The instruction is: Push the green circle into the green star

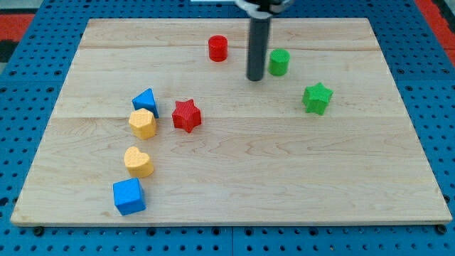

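One push: my tip (256, 78), bare rod, nothing held, left of green circle (279, 62); shove toward green star (317, 97), right edge.

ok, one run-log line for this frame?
my tip: just left of green circle | green star: lower right of circle, apart | push: not done

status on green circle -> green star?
Done: my tip sits just left of the green circle, apparently not touching. In hand: lining up the push. Left: the whole push; the green star lies apart, toward the view's lower right.
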